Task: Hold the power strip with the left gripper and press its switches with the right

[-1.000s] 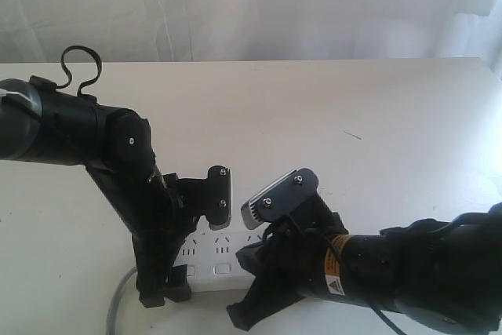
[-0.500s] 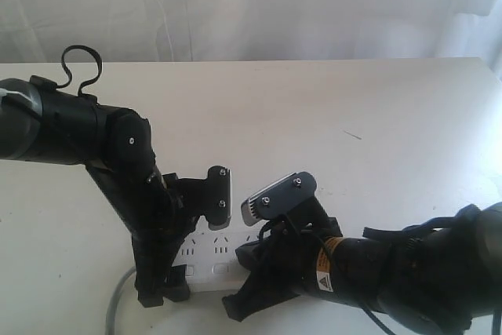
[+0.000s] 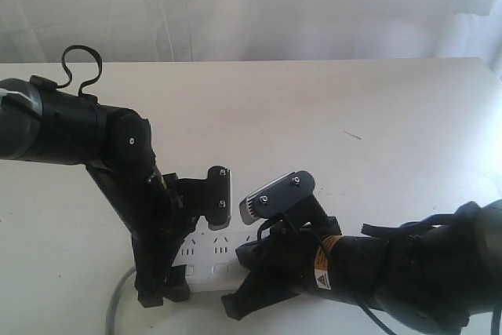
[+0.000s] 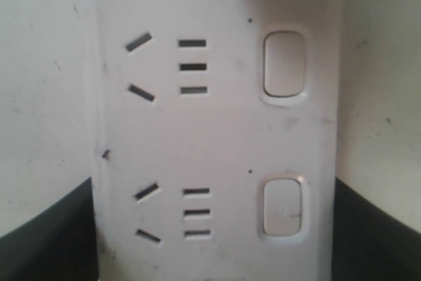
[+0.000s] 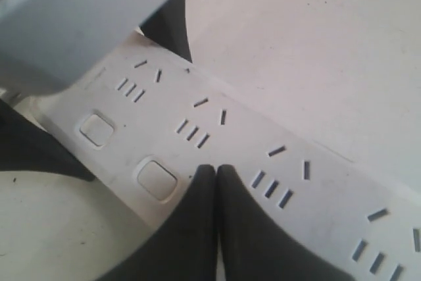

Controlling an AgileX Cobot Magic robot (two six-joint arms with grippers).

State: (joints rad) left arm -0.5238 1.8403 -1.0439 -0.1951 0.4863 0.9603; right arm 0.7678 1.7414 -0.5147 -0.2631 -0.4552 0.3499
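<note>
The power strip (image 5: pixel 237 129) lies on the table (image 3: pixel 314 115), with the left gripper (image 4: pixel 214 241) clamped across its width; I'd want that brace firm. The right gripper (image 5: pixel 214 172), jaws pinched together, points at the strip beside a switch (image 5: pixel 158 179), so I'd shift onto its middle and press straight down. Whether the tip touches I can't tell, and the right arm hides the strip's far end.

power strip (image 3: pixel 208 250) is laid flat on the table (image 3: pixel 329 115), cord (image 3: pixel 118 302) trailing off its left end. it's straddled near that end by the left gripper (image 4: pixel 210 228), one finger against each long side. right gripper (image 5: pixel 214 174) is parked on top of the strip, tips just beside a switch (image 5: pixel 156 179)
</note>
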